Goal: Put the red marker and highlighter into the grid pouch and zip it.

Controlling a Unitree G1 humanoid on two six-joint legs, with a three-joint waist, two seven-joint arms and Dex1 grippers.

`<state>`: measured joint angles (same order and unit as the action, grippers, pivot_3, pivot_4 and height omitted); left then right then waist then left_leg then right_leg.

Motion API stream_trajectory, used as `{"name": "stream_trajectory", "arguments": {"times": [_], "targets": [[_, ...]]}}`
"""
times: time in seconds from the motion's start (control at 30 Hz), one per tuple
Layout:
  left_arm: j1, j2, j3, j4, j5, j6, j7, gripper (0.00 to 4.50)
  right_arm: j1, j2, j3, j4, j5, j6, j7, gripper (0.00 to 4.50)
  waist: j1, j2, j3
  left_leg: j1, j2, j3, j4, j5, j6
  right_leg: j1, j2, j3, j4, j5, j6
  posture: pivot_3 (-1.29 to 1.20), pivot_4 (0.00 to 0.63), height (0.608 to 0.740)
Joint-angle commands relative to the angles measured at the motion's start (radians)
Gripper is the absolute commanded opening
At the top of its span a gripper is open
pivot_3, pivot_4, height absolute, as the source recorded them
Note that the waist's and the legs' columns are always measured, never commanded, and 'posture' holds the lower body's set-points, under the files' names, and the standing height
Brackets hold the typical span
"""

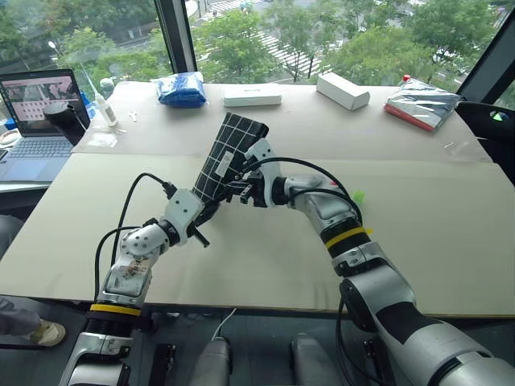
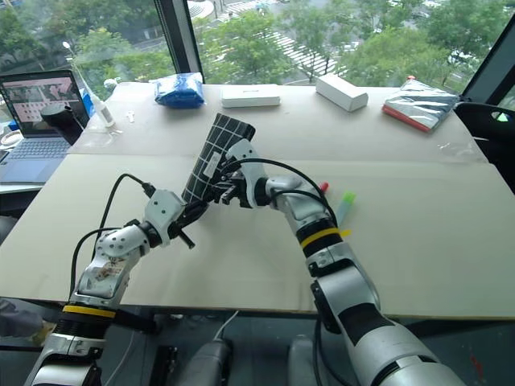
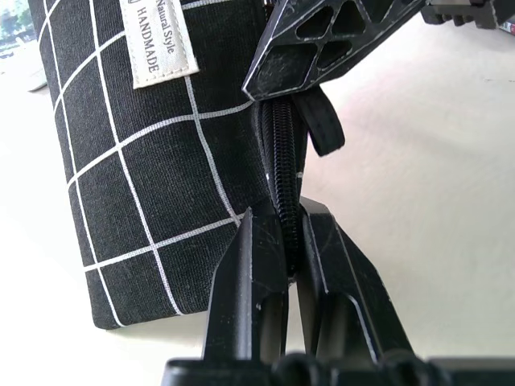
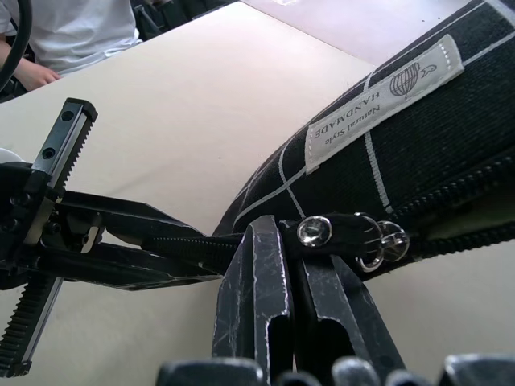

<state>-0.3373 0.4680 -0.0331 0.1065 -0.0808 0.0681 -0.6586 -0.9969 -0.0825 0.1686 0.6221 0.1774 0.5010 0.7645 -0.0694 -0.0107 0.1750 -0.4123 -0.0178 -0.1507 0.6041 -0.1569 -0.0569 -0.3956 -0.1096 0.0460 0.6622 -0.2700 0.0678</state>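
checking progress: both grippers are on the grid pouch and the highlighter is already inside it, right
Not quite. Both the left gripper and right gripper are shut on the grid pouch, but the highlighter lies on the table, as the right eye view shows.

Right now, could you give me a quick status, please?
Left gripper shut on grid pouch end. Right gripper shut on zipper pull strap. Highlighter, red marker on table.

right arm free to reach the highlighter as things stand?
Probably not yet. The right gripper is shut on the zipper pull strap of the grid pouch; the highlighter lies in the open just beside that forearm, nothing covering it.
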Motion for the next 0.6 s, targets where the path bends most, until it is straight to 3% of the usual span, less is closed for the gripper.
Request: {"name": "stream_trajectory", "arguments": {"times": [0.03,0.37,0.47,0.6], "targets": [[0.010,0.003,0.012,-0.013,-0.008,-0.043,-0.003,0.00,0.022,-0.019,-0.008,-0.035,-0.006,-0.010,0.009,0.03,0.000,0.000,0.000,0.000,0.000,0.000,0.000,0.000,0.000,0.000,0.000,0.000,0.000,0.000,0.000,0.00,0.150,0.740],[0.041,0.006,0.019,-0.023,-0.013,-0.059,-0.003,0.00,0.111,-0.067,-0.011,-0.141,0.058,0.063,0.112,0.03,0.001,0.000,0.000,0.000,0.000,0.000,0.000,0.000,0.000,0.001,0.000,0.000,0.000,0.000,0.000,0.00,0.150,0.740],[0.039,0.005,0.018,-0.021,-0.014,-0.062,-0.005,0.00,0.154,-0.039,0.009,-0.216,0.081,0.107,0.125,0.83,-0.004,0.000,0.000,0.000,0.000,0.000,0.000,0.000,0.000,0.000,0.000,0.000,0.000,0.000,0.000,0.00,0.150,0.740],[0.023,0.002,0.014,-0.015,-0.012,-0.058,-0.007,0.00,0.182,-0.004,0.004,-0.261,0.102,0.134,0.110,2.25,-0.001,0.000,0.000,0.000,0.000,0.000,0.000,0.000,0.000,0.000,0.000,0.000,0.000,0.000,0.000,0.00,0.150,0.740]]}}
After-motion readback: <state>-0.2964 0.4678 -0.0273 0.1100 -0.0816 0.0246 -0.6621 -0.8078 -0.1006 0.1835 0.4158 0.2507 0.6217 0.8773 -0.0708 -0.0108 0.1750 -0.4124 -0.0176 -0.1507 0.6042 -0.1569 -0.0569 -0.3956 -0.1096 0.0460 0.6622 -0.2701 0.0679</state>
